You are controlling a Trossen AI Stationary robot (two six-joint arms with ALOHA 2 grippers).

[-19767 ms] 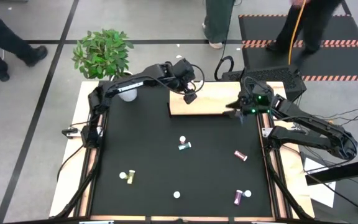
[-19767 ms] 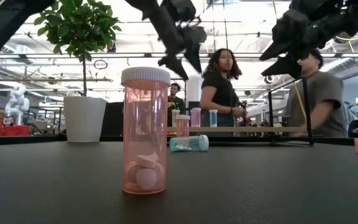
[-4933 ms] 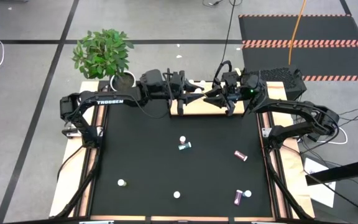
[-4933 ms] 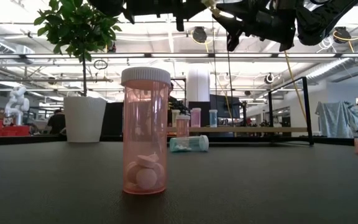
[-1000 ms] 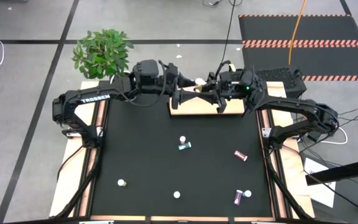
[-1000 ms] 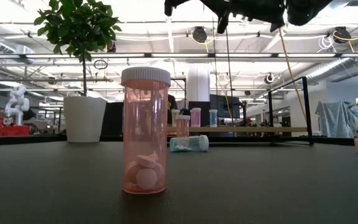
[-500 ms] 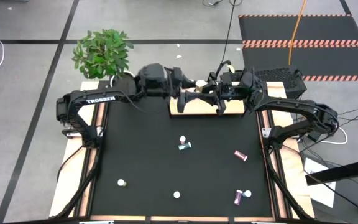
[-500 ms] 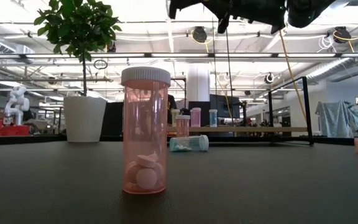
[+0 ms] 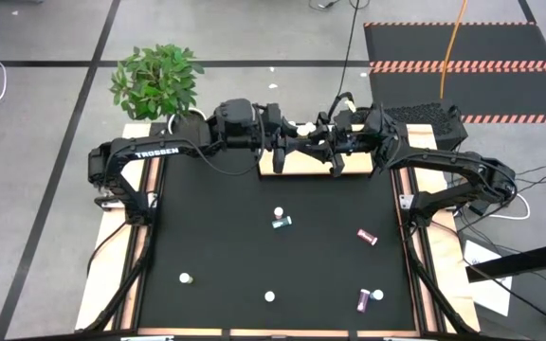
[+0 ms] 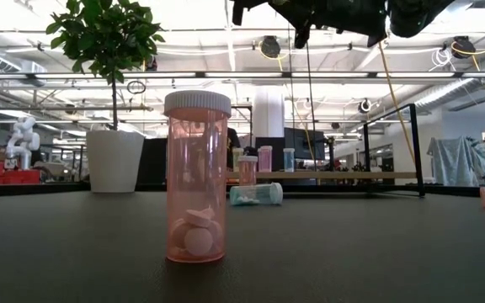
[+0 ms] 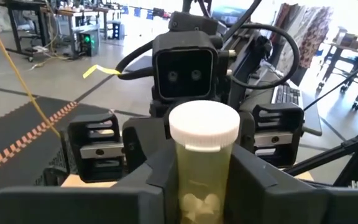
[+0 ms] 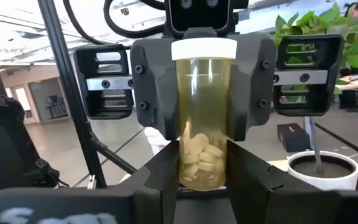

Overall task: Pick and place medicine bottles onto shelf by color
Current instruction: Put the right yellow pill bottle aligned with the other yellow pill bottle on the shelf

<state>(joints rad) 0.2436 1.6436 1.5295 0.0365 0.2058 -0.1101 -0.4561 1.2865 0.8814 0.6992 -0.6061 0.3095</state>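
Bottles lie scattered on the black table (image 9: 216, 237), some close together. Farther back, above the shelf (image 9: 297, 161), the left gripper (image 9: 301, 149) and right gripper (image 9: 313, 147) meet nose to nose, both pinching one upright yellow-green bottle (image 12: 202, 115).

Clear plastic bottle (image 12: 202, 118); matt claws.
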